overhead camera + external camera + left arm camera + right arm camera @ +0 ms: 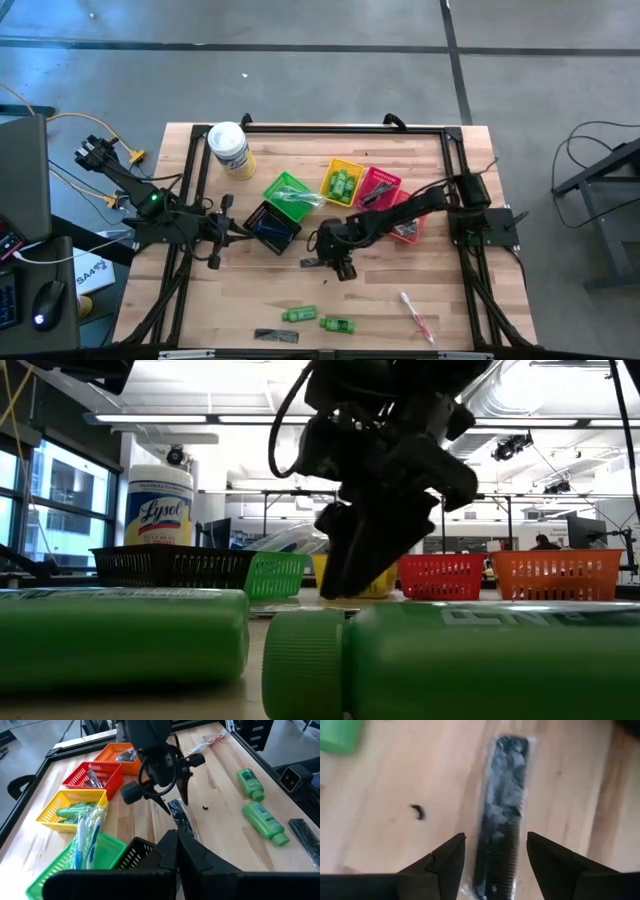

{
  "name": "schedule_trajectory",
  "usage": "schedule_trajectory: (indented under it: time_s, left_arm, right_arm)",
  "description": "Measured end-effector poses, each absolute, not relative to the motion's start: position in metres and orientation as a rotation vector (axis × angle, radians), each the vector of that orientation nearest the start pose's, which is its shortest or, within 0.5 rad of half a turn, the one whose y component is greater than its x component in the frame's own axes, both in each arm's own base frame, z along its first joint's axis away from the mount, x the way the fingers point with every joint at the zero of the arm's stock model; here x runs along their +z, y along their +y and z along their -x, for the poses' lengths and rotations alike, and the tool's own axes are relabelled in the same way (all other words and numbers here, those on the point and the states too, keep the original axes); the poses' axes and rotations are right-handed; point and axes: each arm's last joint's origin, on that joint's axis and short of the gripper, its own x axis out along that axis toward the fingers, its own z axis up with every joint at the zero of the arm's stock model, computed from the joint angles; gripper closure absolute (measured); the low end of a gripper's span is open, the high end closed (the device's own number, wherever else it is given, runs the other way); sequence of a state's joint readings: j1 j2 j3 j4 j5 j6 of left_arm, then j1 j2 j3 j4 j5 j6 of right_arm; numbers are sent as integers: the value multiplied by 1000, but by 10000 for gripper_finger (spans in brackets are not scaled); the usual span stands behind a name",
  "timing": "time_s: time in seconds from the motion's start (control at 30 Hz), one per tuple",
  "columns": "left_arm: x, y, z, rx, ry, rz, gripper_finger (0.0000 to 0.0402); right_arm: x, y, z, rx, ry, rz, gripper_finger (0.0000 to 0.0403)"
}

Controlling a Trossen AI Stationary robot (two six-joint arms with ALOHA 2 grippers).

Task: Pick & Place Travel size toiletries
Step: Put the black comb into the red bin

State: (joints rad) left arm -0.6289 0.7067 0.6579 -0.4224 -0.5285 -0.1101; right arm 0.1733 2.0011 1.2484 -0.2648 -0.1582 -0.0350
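Straddling a flat black comb (500, 805) in crinkled clear wrap with right gripper (495, 852) half open; left gripper (176, 851) clenched, empty.

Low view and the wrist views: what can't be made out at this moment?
- Low view: two green bottles close to the lens hide the table; the comb does not show.
- Right wrist view: the comb is blurred, its near end cut off between the open right gripper.
- Left wrist view: the orange basket contents are too small to name.
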Motion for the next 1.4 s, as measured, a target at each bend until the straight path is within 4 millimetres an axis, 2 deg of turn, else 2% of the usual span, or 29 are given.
schedule_trajectory:
  time_s: [0.17,0.43,0.63,0.77,0.87,1.1,1.4]
  left_arm:
    - [281,-76,-129,-77,399,-149,402]
    - [280,-76,-129,-74,412,-149,402]
    - [279,-76,-129,-72,418,-143,402]
    - [279,-76,-129,-72,420,-145,402]
    - [279,-76,-129,-72,420,-145,402]
    - [276,-75,-127,-59,446,-113,402]
    - [276,-75,-127,-57,451,-110,402]
  right_arm:
    - [126,73,-391,223,1086,84,199]
    - [123,73,-390,191,1115,80,199]
    - [100,73,-391,183,1179,106,199]
    - [97,72,-392,149,1179,114,203]
    - [99,73,-391,143,1175,115,227]
    - [100,74,-392,146,1154,131,337]
    - [107,80,-392,167,1116,160,381]
